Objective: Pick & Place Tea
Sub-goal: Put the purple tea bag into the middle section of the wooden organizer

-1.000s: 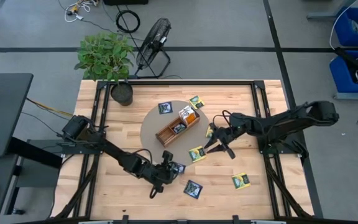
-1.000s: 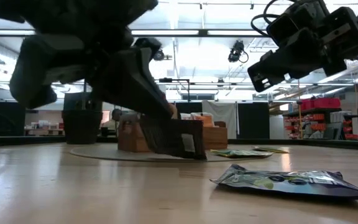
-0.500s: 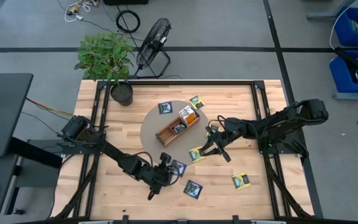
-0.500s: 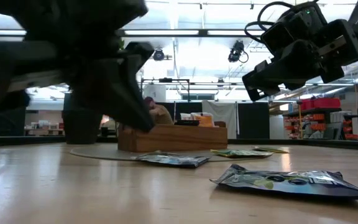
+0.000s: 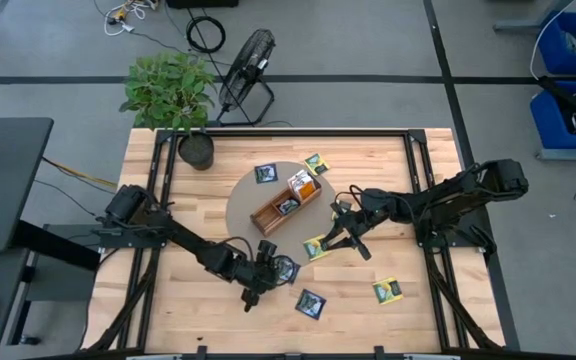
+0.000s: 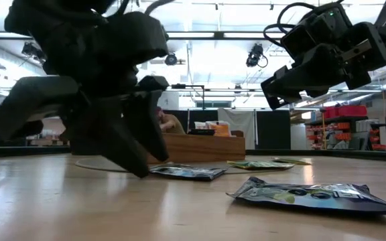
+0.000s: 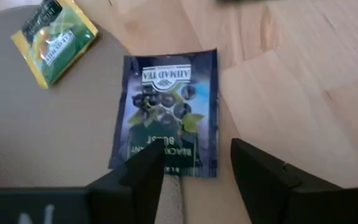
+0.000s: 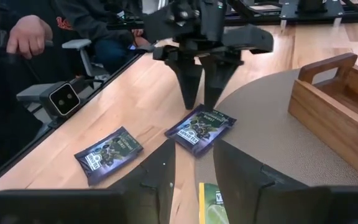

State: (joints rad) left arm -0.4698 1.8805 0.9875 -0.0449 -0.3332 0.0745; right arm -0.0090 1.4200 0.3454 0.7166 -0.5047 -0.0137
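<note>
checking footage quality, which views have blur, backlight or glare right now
Low view: the left gripper is a near-black backlit silhouette against bright ceiling lights, soft-edged; the navy packet in front looks sharper. Left wrist view: the navy tea packet is slightly soft, its print readable. High view: even light, no glare on the table.

Left gripper [image 5: 268, 268] sits low over the boards, a dark navy packet [image 5: 286, 269] just beside its tip at the round mat's [image 5: 243, 200] edge. Another navy packet [image 5: 310, 302] lies near, farther from the mat. Right gripper [image 5: 338, 236] hangs beside a yellow-green packet [image 5: 316, 247]. The wooden tray [image 5: 280, 206] rests on the mat between both arms, packets inside.
</note>
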